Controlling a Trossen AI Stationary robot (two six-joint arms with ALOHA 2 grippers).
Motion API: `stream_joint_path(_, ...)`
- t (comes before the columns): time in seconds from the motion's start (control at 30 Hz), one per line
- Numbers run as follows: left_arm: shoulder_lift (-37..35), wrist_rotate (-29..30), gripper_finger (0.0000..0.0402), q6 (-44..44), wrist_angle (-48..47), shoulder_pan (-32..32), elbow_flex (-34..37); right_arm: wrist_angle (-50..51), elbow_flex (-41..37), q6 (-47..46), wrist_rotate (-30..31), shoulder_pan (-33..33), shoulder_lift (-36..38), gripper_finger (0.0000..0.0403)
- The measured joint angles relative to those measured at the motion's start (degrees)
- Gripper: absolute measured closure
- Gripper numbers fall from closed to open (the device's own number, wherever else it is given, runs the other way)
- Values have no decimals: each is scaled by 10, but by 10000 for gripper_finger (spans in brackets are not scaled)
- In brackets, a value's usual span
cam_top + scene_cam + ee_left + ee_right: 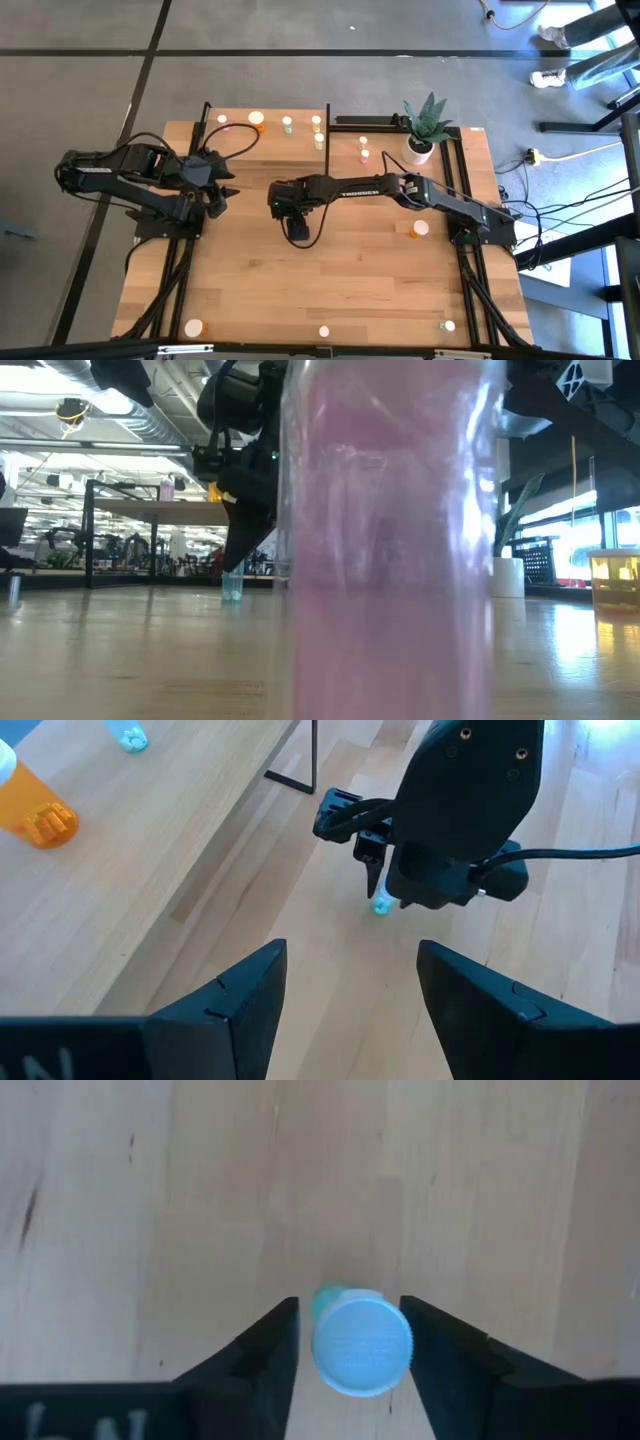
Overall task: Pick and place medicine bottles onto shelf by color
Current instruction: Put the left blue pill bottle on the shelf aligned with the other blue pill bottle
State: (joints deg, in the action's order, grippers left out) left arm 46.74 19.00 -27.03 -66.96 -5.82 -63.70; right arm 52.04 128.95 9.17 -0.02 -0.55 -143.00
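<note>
Green medicine bottle (358,1342), white-capped, stands upright on the bench (340,280) near mid-bench, directly between the two fingers of the right gripper (348,1342). Long axis vertical, so the wrist camera looks down onto the cap. The fingers flank the cap closely on both sides. Whether they actually touch it I cannot tell: a thin sliver of wood seems to show on either side. My judgement is that the gripper is closing on the bottle but not yet pinching it firmly.

Left to right across the high view:
- Left gripper (224,190) hangs at the left side of the bench, fingers spread, holding nothing, pointed toward the right arm.
- Right gripper (281,197) reaches in to the centre, over the bottle. It is plainly the nearer arm.
- Shelf (300,112) lies at the far edge, beyond both grippers, with several bottles already on it.
- Potted plant (423,130) stands at the far right.
- Loose bottles sit along the near edge.

What each view adds:
- High view hides the green bottle under the right gripper.
- Left wrist view shows the bottle (382,904) standing on the bench at the tip of the right gripper's fingers.
- Left wrist view also shows an orange bottle (35,808) standing upright on the shelf.
- Low view is mostly blocked by a pink bottle (390,540) standing close to the lens.
</note>
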Motion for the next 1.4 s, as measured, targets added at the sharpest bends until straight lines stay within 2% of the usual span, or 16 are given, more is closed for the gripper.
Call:
stream_joint_path(0.33,0,0,184,0,0,0,0,1,0,-3,-1,5,0,293)
stream_joint_path(0.6,0,0,184,0,0,0,0,35,60,-58,-16,5,1,282)
stream_joint_path(0.83,0,0,184,0,-1,0,0,40,60,-136,-56,-4,38,289)
stream_joint_path(1.07,1,0,184,0,0,0,0,47,60,-191,-56,-18,83,287)
stream_joint_path(1.4,1,0,184,-11,2,0,0,25,61,-191,20,-32,141,287)
